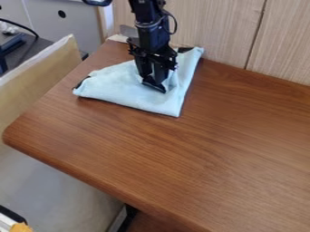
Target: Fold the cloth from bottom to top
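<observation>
Hanging over cloth [160, 103], hand [155, 87]; can't tell its grip; tabletop [181, 154] spreads past near edge.

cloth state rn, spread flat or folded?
Not spread flat: the cloth rises in creases by the gripper, and dark patches peek out at its left and far corners. Can't tell whether the fold is complete.

The counter [200, 154] has a brown wood-grain top with long dark streaks. It reaches toward the camera and off to the right from the light blue cloth [142, 100], with a rounded corner nearer the camera and left of the cloth. The cloth lies directly on it, rumpled toward its middle, with black patches at its left and far corners.
</observation>
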Motion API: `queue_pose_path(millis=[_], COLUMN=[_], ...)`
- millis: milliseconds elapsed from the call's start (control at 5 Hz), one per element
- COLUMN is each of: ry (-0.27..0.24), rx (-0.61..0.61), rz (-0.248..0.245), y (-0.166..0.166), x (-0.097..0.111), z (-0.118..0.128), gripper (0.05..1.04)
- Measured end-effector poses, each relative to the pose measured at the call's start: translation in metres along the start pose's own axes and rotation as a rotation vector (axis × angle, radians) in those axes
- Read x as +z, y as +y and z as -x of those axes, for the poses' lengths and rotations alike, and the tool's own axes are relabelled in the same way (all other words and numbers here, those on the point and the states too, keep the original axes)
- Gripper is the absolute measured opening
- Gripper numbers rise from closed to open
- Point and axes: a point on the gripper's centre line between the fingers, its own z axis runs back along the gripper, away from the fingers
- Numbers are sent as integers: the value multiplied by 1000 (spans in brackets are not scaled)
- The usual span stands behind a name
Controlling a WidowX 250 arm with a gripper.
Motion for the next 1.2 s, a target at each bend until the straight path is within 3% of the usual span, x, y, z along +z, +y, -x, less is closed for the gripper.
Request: queue_pose_path(millis=[200,400,600,1000,1200], ry=[13,30,17,-90,-98], rx=[14,22,11,23,22], rz=[6,10,-5,-48,-51], y=[3,5,6,9,9], x=[-1,3,22,92,95], z=[4,8,7,18,17], gripper=[956,1009,1003,1001,1001])
